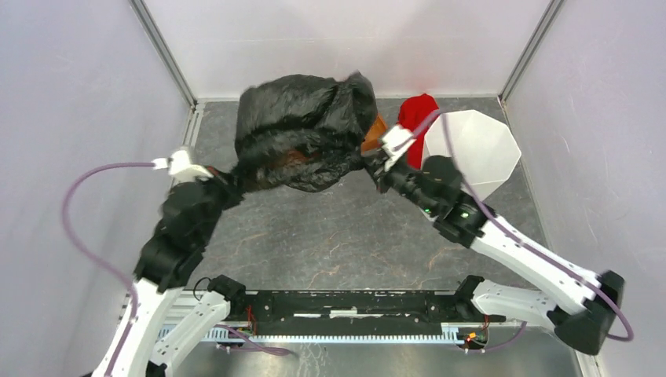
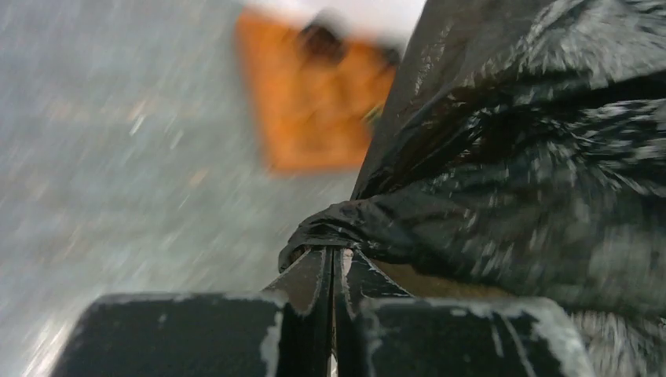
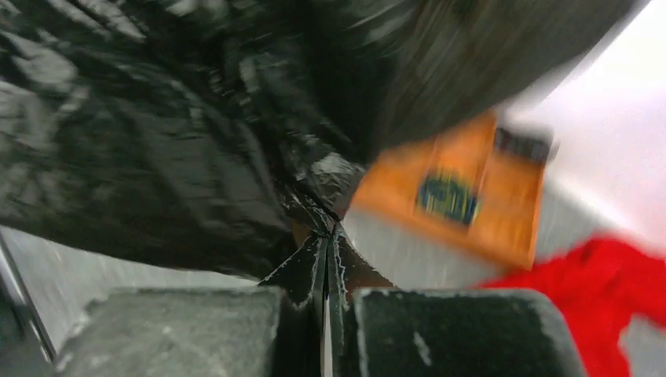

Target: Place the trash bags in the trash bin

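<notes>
Both pairs of jaws tight on opposite ends of trash bag (image 1: 302, 133)

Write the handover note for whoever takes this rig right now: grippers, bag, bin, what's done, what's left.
Left gripper: shut on a pinched fold at one end of the trash bag.
Right gripper: shut on a fold at the bag's other end.
The bag hangs bunched between the two arms at the far middle of the table, above the orange tray.
Trash bin: far right, beside the red cloth, not touching the bag.
Done: the bag is gripped and lifted at both ends.
Left: carry the bag to the bin, put it in and let go.
</notes>
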You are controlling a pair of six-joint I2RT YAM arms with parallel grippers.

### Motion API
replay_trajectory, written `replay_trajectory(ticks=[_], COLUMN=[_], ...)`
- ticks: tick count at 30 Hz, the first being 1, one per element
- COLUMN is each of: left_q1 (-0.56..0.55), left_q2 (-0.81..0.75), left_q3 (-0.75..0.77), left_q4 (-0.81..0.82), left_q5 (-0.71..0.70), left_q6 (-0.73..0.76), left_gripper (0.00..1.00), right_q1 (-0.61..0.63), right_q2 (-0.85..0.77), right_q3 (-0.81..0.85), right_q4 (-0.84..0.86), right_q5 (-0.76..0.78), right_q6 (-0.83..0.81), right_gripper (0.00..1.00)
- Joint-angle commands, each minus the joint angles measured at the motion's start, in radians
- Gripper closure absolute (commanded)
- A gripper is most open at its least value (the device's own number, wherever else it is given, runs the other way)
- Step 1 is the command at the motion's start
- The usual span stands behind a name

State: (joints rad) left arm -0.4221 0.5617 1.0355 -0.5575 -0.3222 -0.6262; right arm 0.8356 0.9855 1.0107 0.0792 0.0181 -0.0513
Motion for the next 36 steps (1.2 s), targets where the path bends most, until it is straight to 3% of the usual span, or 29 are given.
replay_trajectory(ticks=[1, 4, 7, 11, 16, 20, 23, 29, 36], left_q1=[0.002, 0.002, 0.001, 0.002, 0.001, 0.001, 0.002, 0.002, -0.006], left_q2=[0.034, -0.015, -0.016, 0.002, -0.095, -0.152, -0.137, 0.116, 0.4], left_q3=[-0.079, -0.047, -0.015, 0.035, 0.021, 0.041, 0.095, 0.177, 0.245], left_q4=[-0.265, -0.166, -0.084, -0.162, -0.279, -0.309, -0.285, -0.158, -0.127], left_q5=[-0.073, -0.006, 0.042, 0.048, -0.027, -0.035, 0.022, 0.598, 0.59], left_q6=[-0.052, 0.011, 0.037, 0.059, 0.102, 0.119, 0.168, 0.368, 0.478], left_gripper=[0.98, 0.97, 0.9, 0.77, 0.42, 0.03, 0.0, 0.0, 0.0], right_q1=[-0.004, -0.036, -0.046, -0.047, -0.055, -0.058, -0.06, -0.06, -0.06], right_q2=[0.026, 0.043, 0.139, 0.184, 0.193, 0.198, 0.197, 0.233, 0.233], right_q3=[-0.058, 0.05, 0.231, 0.295, 0.331, 0.354, 0.36, 0.391, 0.396], right_q4=[-0.104, -0.087, -0.1, -0.116, -0.16, -0.186, -0.19, -0.221, -0.245], right_q5=[0.105, 0.125, 0.006, 0.018, -0.062, -0.038, -0.054, -0.123, -0.184], right_q6=[0.031, 0.049, 0.05, 0.05, 0.014, -0.001, -0.005, -0.014, -0.031], right_gripper=[1.0, 1.0, 1.0, 1.0, 1.0, 1.0, 1.0, 1.0, 1.0])
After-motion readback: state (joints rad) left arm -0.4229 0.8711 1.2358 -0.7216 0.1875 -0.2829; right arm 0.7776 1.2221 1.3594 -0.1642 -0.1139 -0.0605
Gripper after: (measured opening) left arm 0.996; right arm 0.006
